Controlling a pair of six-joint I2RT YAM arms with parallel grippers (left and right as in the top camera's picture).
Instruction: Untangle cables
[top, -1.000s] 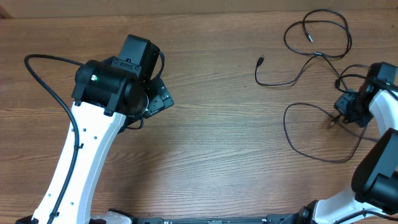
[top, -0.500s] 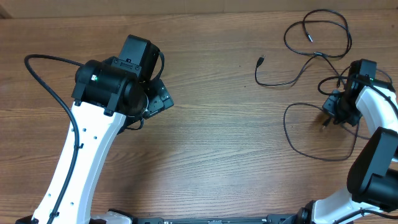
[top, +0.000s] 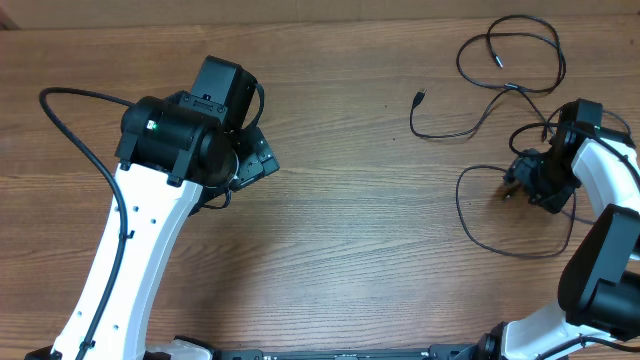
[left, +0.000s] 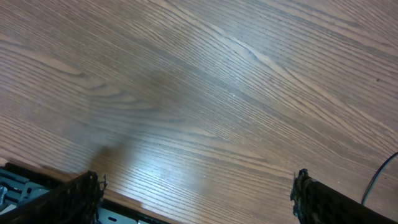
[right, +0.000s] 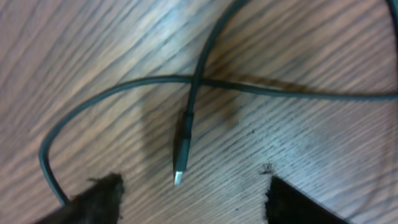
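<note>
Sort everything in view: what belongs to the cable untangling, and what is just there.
Job: cables; plug end, lying loose between the open right fingers.
Just there: wooden table; left arm, with the left fingers open and holding nothing.

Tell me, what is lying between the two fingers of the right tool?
The right wrist view shows it: the metal-tipped plug of a thin black cable lies on the wooden table between the fingers of the open right tool, touching neither.

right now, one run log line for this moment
left gripper: open, over table | right gripper: open, above cable plug on table | cables: loose loops, crossed
</note>
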